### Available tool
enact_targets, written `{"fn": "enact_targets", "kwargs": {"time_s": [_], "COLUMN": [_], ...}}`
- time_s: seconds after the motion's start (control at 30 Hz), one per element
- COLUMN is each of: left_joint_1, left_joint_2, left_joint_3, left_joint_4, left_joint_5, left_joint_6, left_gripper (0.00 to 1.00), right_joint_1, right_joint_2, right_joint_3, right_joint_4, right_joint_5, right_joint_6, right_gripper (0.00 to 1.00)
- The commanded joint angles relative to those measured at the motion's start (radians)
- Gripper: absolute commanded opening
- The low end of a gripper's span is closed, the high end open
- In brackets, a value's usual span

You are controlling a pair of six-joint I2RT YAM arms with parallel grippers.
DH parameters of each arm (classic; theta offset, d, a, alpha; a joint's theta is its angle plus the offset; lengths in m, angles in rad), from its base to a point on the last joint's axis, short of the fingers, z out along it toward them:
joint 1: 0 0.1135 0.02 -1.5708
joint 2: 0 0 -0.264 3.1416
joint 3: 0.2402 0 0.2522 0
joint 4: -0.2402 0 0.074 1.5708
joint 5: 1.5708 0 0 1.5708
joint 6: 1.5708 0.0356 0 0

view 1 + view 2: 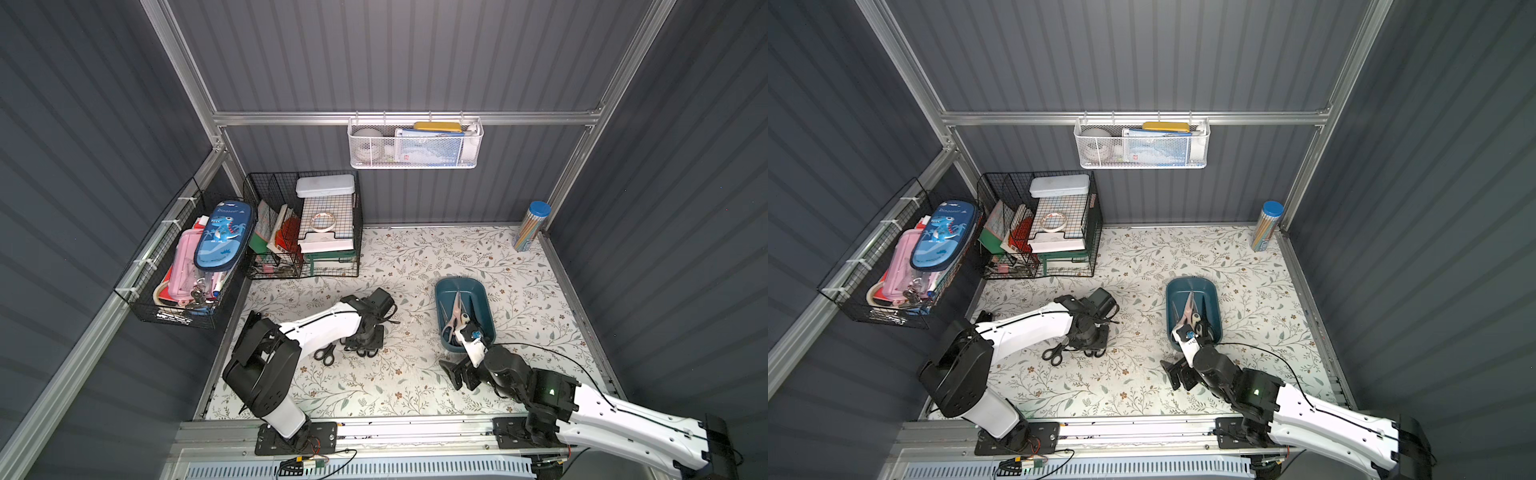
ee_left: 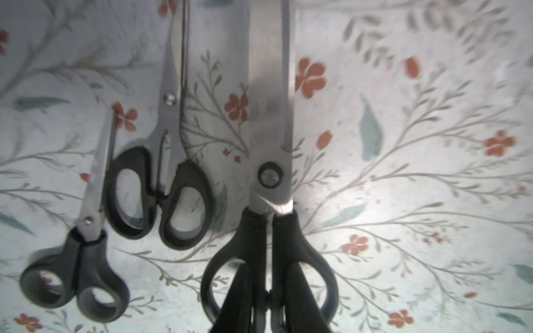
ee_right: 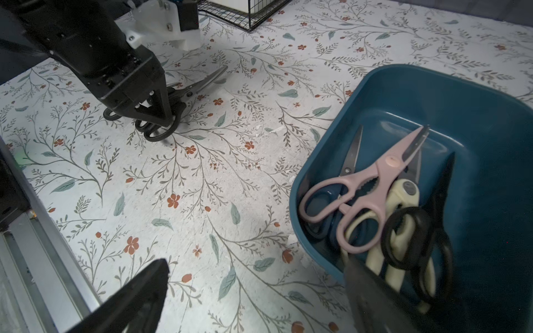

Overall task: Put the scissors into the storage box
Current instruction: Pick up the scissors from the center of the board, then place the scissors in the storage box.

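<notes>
Since both top views look down on the floral counter (image 1: 415, 257), start there: teal storage box (image 1: 482, 299) sits right of centre, well apart from the loose scissors. Pink shears (image 1: 456, 307) lie lengthwise inside it, with more handles under them that are hard to sort from up here. Left tool (image 1: 365, 351) points straight down onto black handles. A black-handled pair (image 1: 324, 355) lies just beside it on the counter, blades partly under the arm; cannot tell which pair. Right tool (image 1: 457, 374) hangs low at the box's near end.

Left wrist view: three pairs flat on the counter, roughly parallel, blades pointing the same way. Small black-handled scissors (image 2: 86, 250) on the outside, medium black-handled scissors (image 2: 155, 196) just beside, large black-handled scissors (image 2: 268, 173) under the camera. Left tool's dark fingers (image 2: 236, 305) come in over the loops and are clenched on the large pair's inner handle bars. All three pairs are outside the box.

Right wrist view: right tool (image 3: 256, 261) released, fingers spread wide, nothing between them. One finger is over the counter, the other over the box's near rim. Storage box (image 3: 476, 115) holds four pairs:
- pink shears (image 3: 372, 187) on top
- pale-yellow shears (image 3: 403, 196) under them
- blue-handled scissors (image 3: 350, 161) beneath the pink loop
- black-handled scissors (image 3: 442, 187) along the side, loop over the yellow handle

Across the counter, left tool (image 3: 165, 115) is down on the large pair's handles, blades sticking out beyond it.
</notes>
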State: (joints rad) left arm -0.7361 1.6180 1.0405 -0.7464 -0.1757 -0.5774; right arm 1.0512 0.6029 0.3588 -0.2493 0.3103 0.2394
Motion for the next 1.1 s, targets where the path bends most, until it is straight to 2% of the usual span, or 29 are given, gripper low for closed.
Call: {"fn": "enact_targets", "kwargs": {"time_s": [0.0,0.13,0.3,0.43,0.6,0.8,1.07], "left_joint_1": [-0.023,-0.061,-0.139,-0.198,-0.257,-0.282,-0.283], "left_joint_2": [-0.052,-0.022,0.111,0.225,0.362,0.479,0.523], "left_joint_3": [0.113,0.240,0.426,0.525,0.649,0.748,0.702], "left_joint_4": [-0.058,-0.048,-0.012,0.048,0.072,0.081,0.145], "left_joint_5": [-0.051,-0.020,0.036,0.102,0.164,0.214,0.269], "left_joint_6": [-0.006,-0.006,-0.024,-0.037,-0.036,-0.051,-0.129], "left_gripper": [0.09,0.10,0.10,0.09,0.09,0.09,0.10], "right_joint_1": [0.021,0.037,0.040,0.042,0.042,0.042,0.043], "right_joint_2": [-0.072,-0.193,-0.364,-0.433,-0.453,-0.425,-0.362], "right_joint_3": [-0.008,-0.028,-0.056,-0.065,-0.064,-0.062,-0.053], "right_joint_4": [-0.050,-0.085,-0.128,-0.152,-0.165,-0.157,-0.139], "right_joint_5": [0.106,0.205,0.274,0.303,0.312,0.312,0.303], "right_joint_6": [0.024,0.045,0.059,0.068,0.074,0.075,0.072], "right_gripper": [0.99,0.99,0.99,0.99,0.99,0.99,0.99]}}
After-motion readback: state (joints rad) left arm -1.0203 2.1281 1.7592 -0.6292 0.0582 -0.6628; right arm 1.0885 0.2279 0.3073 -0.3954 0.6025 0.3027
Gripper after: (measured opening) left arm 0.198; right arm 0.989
